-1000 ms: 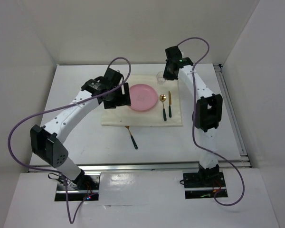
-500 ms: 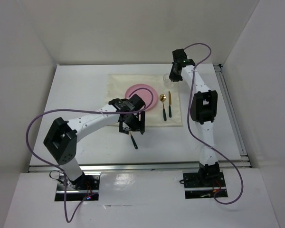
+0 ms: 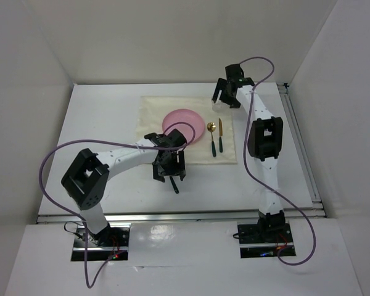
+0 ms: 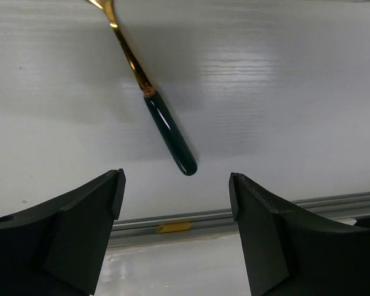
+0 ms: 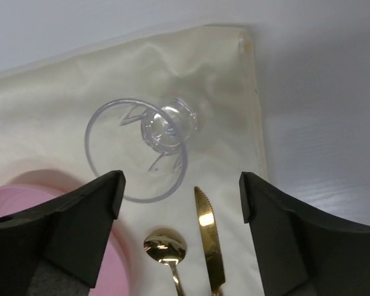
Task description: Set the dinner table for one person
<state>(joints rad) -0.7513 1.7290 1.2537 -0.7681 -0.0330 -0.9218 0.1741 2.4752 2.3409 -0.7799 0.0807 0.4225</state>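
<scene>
Just beneath the wide-spread left hand (image 4: 176, 182), green-handled utensil (image 4: 169, 132) flat on dinner table (image 4: 283, 92).

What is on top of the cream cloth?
A pink plate, clear glass, gold spoon and gold knife. The left arm covers part of the cloth's near edge.

White tubular arm links (image 3: 120, 155), blocky black joint housings (image 3: 264, 137), looping purple cables (image 3: 258, 58), matte black wedge-shaped fingers (image 4: 61, 240).
</scene>
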